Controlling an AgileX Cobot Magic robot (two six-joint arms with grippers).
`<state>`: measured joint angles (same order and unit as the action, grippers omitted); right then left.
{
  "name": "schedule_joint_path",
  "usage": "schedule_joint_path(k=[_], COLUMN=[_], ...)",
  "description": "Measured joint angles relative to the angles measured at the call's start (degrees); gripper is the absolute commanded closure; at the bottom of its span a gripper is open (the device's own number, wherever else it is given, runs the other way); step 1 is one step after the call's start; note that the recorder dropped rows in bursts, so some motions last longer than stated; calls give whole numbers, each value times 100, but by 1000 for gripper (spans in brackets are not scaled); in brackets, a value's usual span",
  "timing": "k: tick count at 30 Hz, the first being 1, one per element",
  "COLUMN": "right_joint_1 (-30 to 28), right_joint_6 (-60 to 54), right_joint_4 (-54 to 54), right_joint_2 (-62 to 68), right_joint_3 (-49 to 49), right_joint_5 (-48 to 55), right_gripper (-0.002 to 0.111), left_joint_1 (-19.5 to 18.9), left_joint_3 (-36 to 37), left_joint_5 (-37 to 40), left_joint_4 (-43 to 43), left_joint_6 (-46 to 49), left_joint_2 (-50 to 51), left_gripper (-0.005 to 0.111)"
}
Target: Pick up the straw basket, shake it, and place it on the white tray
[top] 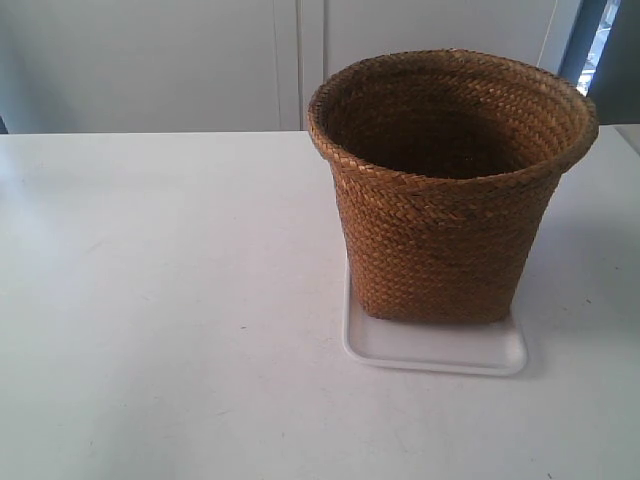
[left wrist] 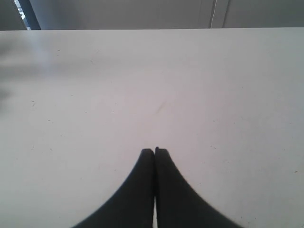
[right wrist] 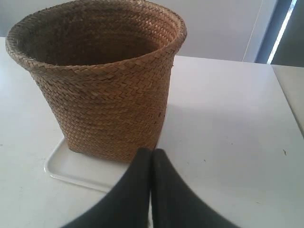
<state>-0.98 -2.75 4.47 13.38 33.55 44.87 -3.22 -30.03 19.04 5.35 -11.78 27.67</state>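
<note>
The brown braided straw basket point(top: 445, 190) stands upright on the white tray point(top: 435, 350), its base covering most of the tray. In the right wrist view the straw basket point(right wrist: 102, 80) and the white tray point(right wrist: 71, 168) lie just beyond my right gripper point(right wrist: 152, 151), which is shut with nothing in it and apart from the basket. My left gripper point(left wrist: 155, 151) is shut and empty over bare white table; neither basket nor tray shows in its view. Neither arm appears in the exterior view.
The white table point(top: 160, 300) stretches wide to the basket's left in the exterior view. A pale wall with panel seams point(top: 300, 60) runs behind the table's far edge, with a dark window strip point(top: 600, 45) at the exterior view's right.
</note>
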Motion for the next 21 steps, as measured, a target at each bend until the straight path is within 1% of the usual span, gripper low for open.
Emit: schedule_joint_path(k=[6,10,16,21], right_joint_1=[0,0,0,0], right_joint_6=[0,0,0,0], right_joint_4=[0,0,0,0], right_joint_2=[0,0,0,0], right_joint_3=[0,0,0,0], right_joint_5=[0,0,0,0], right_gripper=[108,108,108,108], left_joint_1=[0,0,0,0], left_joint_3=[93,432,1425,2422], left_joint_5=[-10,-181,-722,-849], left_joint_4=[0,0,0,0], left_joint_6=[0,0,0,0], left_joint_2=[-171,-606,-1608,-2275], left_gripper=[107,107,107,107])
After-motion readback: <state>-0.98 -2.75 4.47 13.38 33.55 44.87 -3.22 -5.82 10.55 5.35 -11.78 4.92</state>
